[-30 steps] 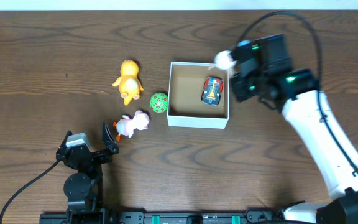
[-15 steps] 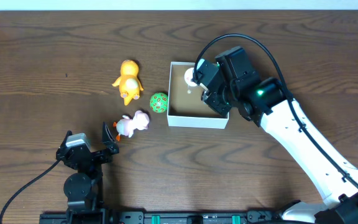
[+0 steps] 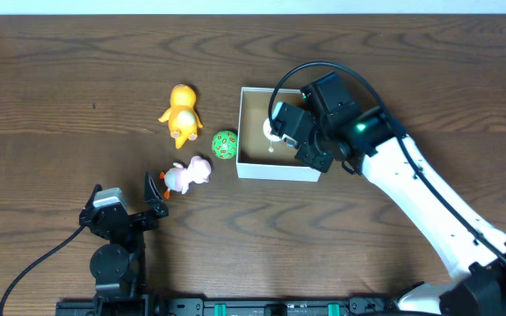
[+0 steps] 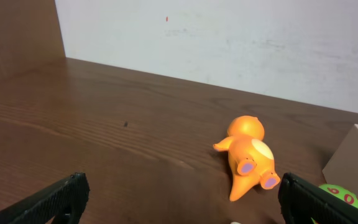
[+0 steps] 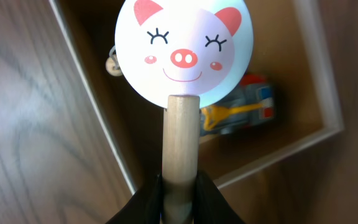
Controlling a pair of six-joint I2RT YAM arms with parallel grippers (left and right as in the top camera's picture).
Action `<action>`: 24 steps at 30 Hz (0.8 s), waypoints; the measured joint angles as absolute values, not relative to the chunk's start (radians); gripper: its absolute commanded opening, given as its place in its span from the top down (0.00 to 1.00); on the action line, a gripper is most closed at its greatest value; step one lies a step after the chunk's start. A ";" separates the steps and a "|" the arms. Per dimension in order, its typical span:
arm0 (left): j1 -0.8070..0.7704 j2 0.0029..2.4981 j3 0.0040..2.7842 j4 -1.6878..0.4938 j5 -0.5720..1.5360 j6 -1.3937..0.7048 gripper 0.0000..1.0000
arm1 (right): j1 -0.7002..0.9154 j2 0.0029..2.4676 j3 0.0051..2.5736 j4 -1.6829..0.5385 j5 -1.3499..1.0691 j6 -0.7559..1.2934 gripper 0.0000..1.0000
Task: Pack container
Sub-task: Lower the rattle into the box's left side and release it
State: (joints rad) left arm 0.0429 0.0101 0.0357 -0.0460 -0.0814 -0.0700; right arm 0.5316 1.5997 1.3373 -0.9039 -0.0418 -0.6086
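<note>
Dark brown wooden table [image 3: 60, 70] with a strong grain fills the overhead view, and the left wrist camera shows a plain white wall [image 4: 229, 37] behind it. At about seven o'clock of the table the left gripper [image 3: 152, 195] is held up, its jaws wide apart with nothing between them; I judge that it waits for its turn. Toward its one o'clock lie an orange plastic duck-like toy [image 3: 181, 112] on its back, a small pink and white pig figure [image 3: 188, 173] and a green spotted ball [image 3: 225, 144]. These three are not yet packed. The ball lies just beside, at nine o'clock of, the square shallow container with white walls and brown cardboard inside [image 3: 279, 168], which stands near the table centre. Over it the right gripper [image 5: 179, 190] is clamped on the wooden stick of a toy with a round white pig face [image 5: 184, 53]. The face is held forward above the cardboard floor, probably to lay it beside the red, blue and yellow toy car [image 5: 253, 106] already inside.
</note>
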 measured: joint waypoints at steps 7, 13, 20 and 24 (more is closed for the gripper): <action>0.043 0.010 0.036 -0.046 -0.081 -0.070 0.02 | 0.532 1.692 1.332 -0.925 -0.036 -0.624 0.84; 0.043 0.010 0.036 -0.046 -0.081 -0.070 0.02 | 0.532 1.726 1.330 -0.939 -0.033 -0.626 0.85; 0.043 0.010 0.036 -0.046 -0.081 -0.070 0.02 | 0.532 1.726 1.330 -0.981 -0.029 -0.637 0.59; 0.043 0.010 0.036 -0.046 -0.081 -0.070 0.02 | 0.531 1.726 1.330 -0.987 -0.025 -0.640 0.48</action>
State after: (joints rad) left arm 0.0433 0.0105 0.0357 -0.0460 -0.0814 -0.0700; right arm 0.5312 1.7260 1.3304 -0.9867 -0.0254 -0.6399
